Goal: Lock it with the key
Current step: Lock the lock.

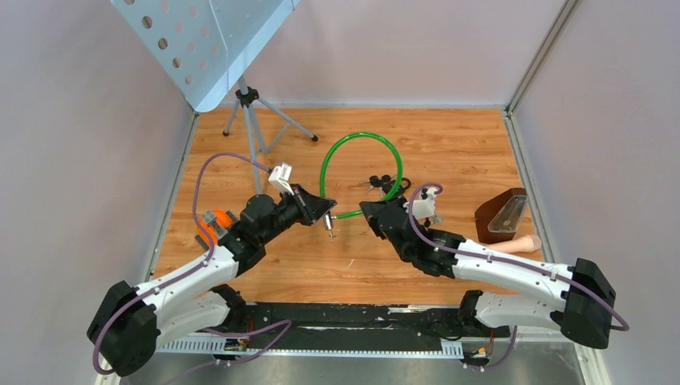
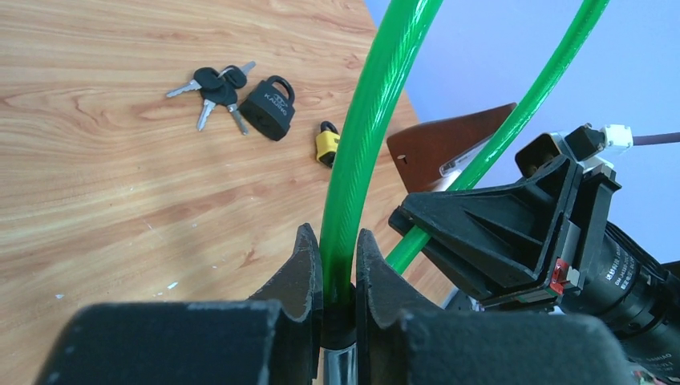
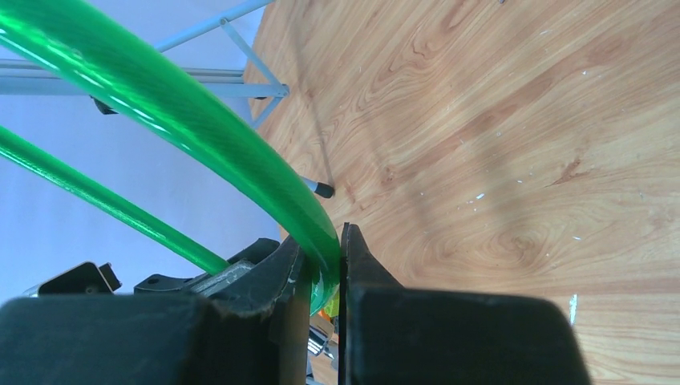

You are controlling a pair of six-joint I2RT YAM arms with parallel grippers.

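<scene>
Angling inward, L arm (image 1: 192,277), R arm (image 1: 497,265), jaws pinching cable (image 1: 358,137), prob ends.

- We see the left gripper (image 2: 338,261) clamped on the green cable (image 2: 377,120), which rises between its fingers.
- The cable's second strand is held in the right gripper (image 2: 405,224), just beside on the right.
- On the wooden table (image 2: 96,184) we note a bunch of keys (image 2: 215,87) just beside a black padlock (image 2: 269,108), and a yellow padlock (image 2: 326,144) near it.

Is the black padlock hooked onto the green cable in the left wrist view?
No, the black padlock lies on the table beside the keys, apart from the green cable.
</scene>
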